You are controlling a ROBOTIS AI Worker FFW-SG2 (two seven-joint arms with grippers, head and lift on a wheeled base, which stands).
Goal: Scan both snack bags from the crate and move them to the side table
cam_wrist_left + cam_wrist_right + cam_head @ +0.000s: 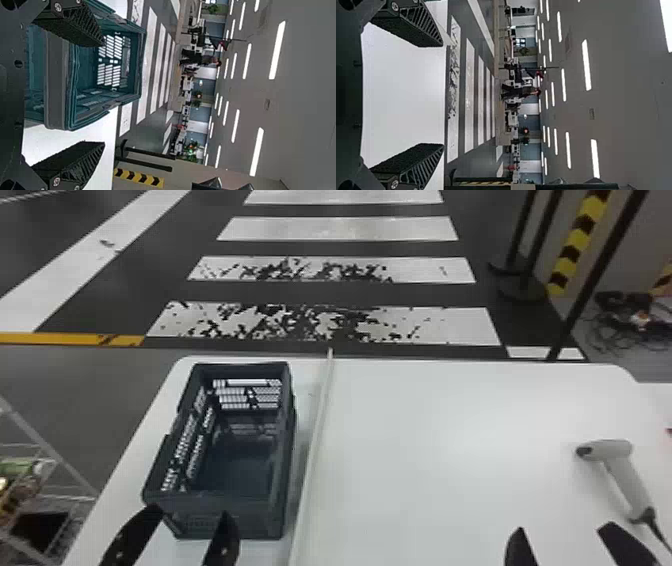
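In the head view my left gripper (pixel 191 517) is open at the near end of the dark crate (pixel 235 515), which stands on the left of the white table. No bag can be made out inside the crate. My right gripper (pixel 560 535) stands open over the table's near right part, with nothing between its fingers. Beyond it to the right lies the white scanner (pixel 625 475). The left wrist view has the left gripper (pixel 104 93) with fingers apart, the crate (pixel 57 79) beyond them. In the right wrist view the right gripper (pixel 443 95) is spread over bare tabletop.
A pale strip (pixel 315 440) runs along the white table (pixel 425 450) just right of the crate. At the lower left is a wire rack (pixel 50 490) with several items. Barrier posts (pixel 522 285) stand on the floor at the back right.
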